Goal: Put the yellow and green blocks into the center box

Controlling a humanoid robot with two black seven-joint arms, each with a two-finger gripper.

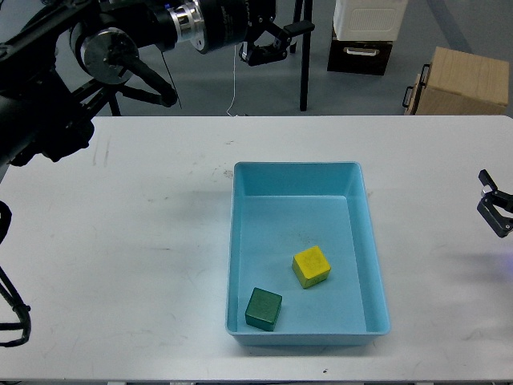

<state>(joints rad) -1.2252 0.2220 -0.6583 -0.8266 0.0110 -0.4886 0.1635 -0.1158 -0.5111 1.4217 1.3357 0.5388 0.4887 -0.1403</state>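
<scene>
1. Lying on the white table [128, 241], the light-blue tray [237, 241] has its long axis running away from the viewer, short walls nearest and farthest.
2. The yellow block [311, 266] rests on the tray floor, slightly right of middle, turned so its edges sit at an angle to the tray walls.
3. The green block [264, 309] sits in the near-left corner area, close to the near wall and near the left wall, also slightly rotated. The two cubes are near each other but apart.
4. The far half of the tray floor is bare, and wide stretches of tabletop lie open on both sides of the tray.
5. The left gripper [271, 42] is raised high beyond the table's far edge, well apart from the tray; its fingers appear spread and carry nothing.
6. The right gripper [494, 210] shows only partly at the right frame edge, above the table; whether it is released or clenched cannot be told.
7. Beyond the table stand a brown wooden cabinet [461, 80] and a white container [369, 18] on a black crate [359, 54].
</scene>
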